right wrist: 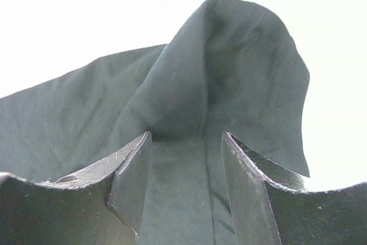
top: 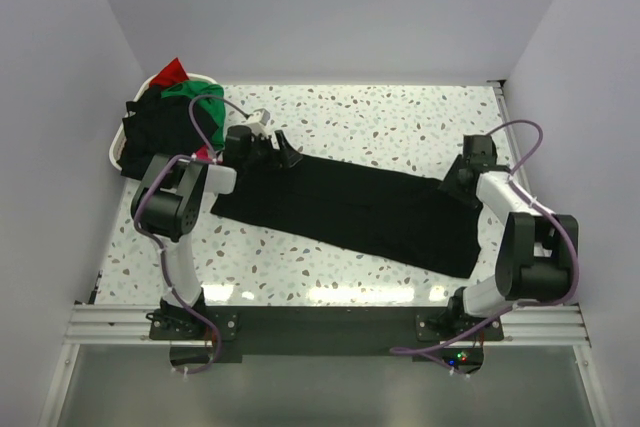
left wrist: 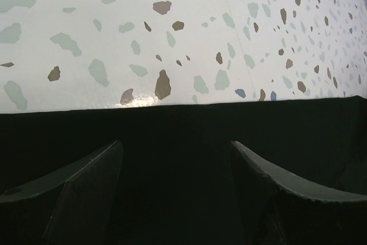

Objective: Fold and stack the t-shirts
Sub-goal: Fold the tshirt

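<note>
If the right tool [right wrist: 185, 135] (I cannot tell if it pinches) drops the long black cloth t-shirt [top: 350, 209], the fold spoils; the left tool [left wrist: 175, 147] hangs wide open.

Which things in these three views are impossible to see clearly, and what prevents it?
Right wrist view: glare whitens everything behind the black t-shirt; whether the right jaws pinch it is unclear.
Top view: the piled shirts in the basket overlap, so their number is uncountable.
Left wrist view: the t-shirt is uniformly dark; no seams or sleeves show.
</note>
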Robot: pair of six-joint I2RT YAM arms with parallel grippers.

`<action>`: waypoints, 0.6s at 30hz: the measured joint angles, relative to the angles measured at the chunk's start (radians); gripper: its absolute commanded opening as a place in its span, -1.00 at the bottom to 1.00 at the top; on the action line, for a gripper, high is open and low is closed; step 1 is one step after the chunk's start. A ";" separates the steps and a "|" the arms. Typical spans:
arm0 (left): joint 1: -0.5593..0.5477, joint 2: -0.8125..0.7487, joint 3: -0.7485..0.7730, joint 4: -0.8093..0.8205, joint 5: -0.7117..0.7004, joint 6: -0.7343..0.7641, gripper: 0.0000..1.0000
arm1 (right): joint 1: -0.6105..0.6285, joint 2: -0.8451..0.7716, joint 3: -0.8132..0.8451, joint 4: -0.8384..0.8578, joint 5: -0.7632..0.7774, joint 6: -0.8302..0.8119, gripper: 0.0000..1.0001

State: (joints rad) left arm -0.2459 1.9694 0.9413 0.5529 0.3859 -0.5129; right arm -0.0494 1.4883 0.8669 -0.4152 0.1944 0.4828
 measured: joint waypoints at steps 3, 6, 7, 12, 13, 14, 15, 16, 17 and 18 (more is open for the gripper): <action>0.005 0.005 0.003 0.007 0.000 0.000 0.61 | -0.044 0.010 0.012 0.029 -0.009 -0.015 0.11; 0.008 0.008 0.005 0.008 0.001 0.000 0.61 | -0.087 0.018 0.018 0.064 -0.034 -0.024 0.11; 0.009 0.008 0.005 0.009 0.000 0.000 0.61 | -0.095 0.021 0.018 0.075 -0.043 -0.027 0.11; 0.010 0.009 0.005 0.012 0.000 0.000 0.61 | -0.134 0.042 0.018 0.125 -0.097 -0.031 0.08; 0.010 0.009 0.005 0.013 0.001 0.000 0.61 | -0.138 0.046 0.018 0.135 -0.110 -0.031 0.06; 0.010 0.009 0.005 0.013 0.001 0.000 0.61 | -0.142 0.050 0.018 0.144 -0.119 -0.031 0.06; 0.010 0.009 0.005 0.013 0.001 0.000 0.61 | -0.145 0.053 0.018 0.153 -0.134 -0.030 0.05; 0.010 0.009 0.005 0.013 0.001 0.000 0.61 | -0.149 0.055 0.018 0.162 -0.142 -0.030 0.04; 0.010 0.009 0.005 0.014 0.001 0.000 0.61 | -0.154 0.057 0.018 0.171 -0.152 -0.029 0.03; 0.010 0.009 0.005 0.014 0.001 0.000 0.61 | -0.157 0.059 0.018 0.179 -0.160 -0.028 0.02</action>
State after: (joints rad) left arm -0.2356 1.9785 0.9463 0.5667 0.3866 -0.5133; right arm -0.2066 1.5475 0.8845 -0.2359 0.0345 0.4545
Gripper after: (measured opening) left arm 0.803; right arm 0.521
